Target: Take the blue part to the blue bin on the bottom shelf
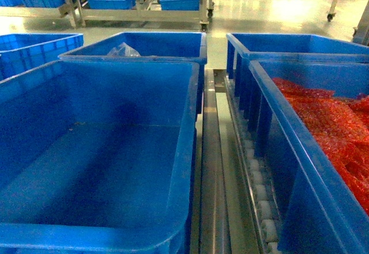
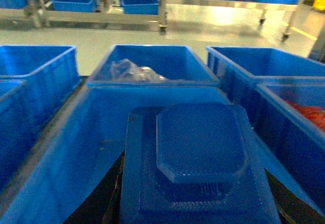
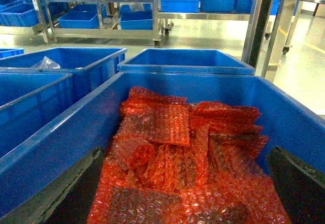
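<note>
Crates (image 1: pixel 144 52) on roller rack (image 1: pixel 262 208); glossy pale floor (image 1: pixel 277 15) beyond.

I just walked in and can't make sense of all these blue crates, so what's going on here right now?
A two-armed robot is sorting parts into crates. Its left gripper holds the blue part over the empty blue bin, not yet released. The right gripper hovers open over the crate of red bubble-wrap packets, holding nothing. Behind the bin, another crate holds a clear plastic bag.
</note>
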